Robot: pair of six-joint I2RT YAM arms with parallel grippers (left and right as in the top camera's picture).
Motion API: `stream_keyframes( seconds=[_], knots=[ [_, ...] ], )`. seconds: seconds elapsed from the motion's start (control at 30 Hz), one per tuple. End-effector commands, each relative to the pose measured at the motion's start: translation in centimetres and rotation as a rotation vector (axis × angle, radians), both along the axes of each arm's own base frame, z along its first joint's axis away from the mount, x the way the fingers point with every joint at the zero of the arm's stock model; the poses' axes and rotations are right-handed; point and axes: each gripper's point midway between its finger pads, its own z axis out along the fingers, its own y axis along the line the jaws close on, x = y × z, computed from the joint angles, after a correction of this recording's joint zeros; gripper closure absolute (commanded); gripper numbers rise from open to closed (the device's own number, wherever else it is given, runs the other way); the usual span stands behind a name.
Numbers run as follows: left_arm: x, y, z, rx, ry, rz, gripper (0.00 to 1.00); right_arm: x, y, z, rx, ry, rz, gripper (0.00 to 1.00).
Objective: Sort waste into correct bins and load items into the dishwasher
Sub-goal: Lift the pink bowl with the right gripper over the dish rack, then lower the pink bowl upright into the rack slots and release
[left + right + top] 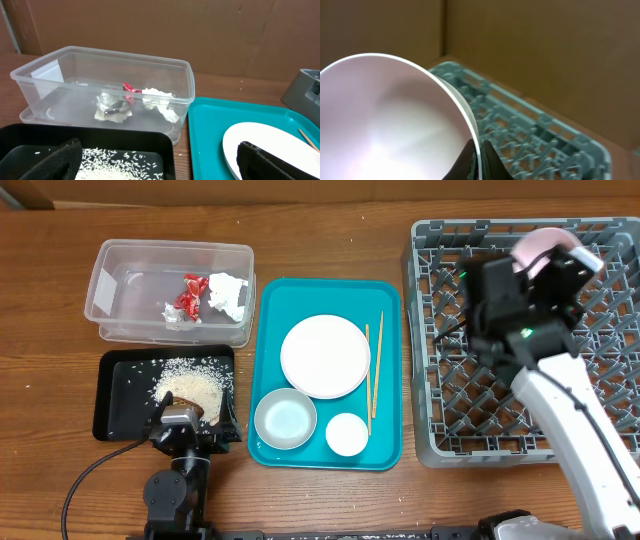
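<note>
A wooden worktop [330, 500] seen from above, with 2 robot arms.

At the right, the right tool [479, 156] is clamped on the rim of a pink bowl [541, 242], holding it tilted above the far part of a large grey dish rack [450, 410]. The overhead view shows only a sliver of the bowl past the black arm. The right wrist view shows its pale inside filling the left of the picture, with 1 finger on each side of the rim and the rack's lattice behind.

At the far left stands a clear plastic tub [110, 265] holding a shiny red wrapper [190, 295] and a crumpled white paper napkin [229, 294], just beside each other. The left wrist view looks through the tub's wall and also shows a silvery crumpled piece [112, 107] next to the red; whether it is part of the wrapper cannot be told.

In front of the tub lies a shallow black tray [115, 395] with a heap of white rice [190, 385]. The left tool [188, 420] hovers well above the tray's near edge, its 2 fingers [60, 160] spread wide apart with nothing between them.

A teal tray [390, 330] in the middle carries a round plate [325, 357], a greyish-white bowl [285, 420], a small white cup [347, 434] and 2 wooden chopsticks [378, 360] lying beside the plate.
</note>
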Motion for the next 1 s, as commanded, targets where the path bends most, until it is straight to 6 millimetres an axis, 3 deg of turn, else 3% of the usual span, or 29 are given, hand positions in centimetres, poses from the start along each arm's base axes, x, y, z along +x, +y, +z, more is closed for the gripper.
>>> stream_keyframes(
  seconds=[0.0,0.17,0.47,0.97],
  knots=[
    [0.0,0.2,0.1,-0.01,-0.012,0.009,0.0,1.2,-2.5,-1.9,-0.083,0.186,-0.023,0.96],
    [0.0,0.2,0.1,-0.009,-0.012,0.009,0.0,4.5,-3.1,-6.0,-0.071,0.398,0.105,0.96],
    [0.0,0.2,0.1,-0.01,-0.012,0.009,0.0,4.8,-3.2,-10.9,-0.099,0.583,0.109,0.96],
    [0.0,0.2,0.1,-0.009,-0.012,0.009,0.0,4.6,-3.8,-11.1,-0.182,0.609,0.034,0.96]
  ],
)
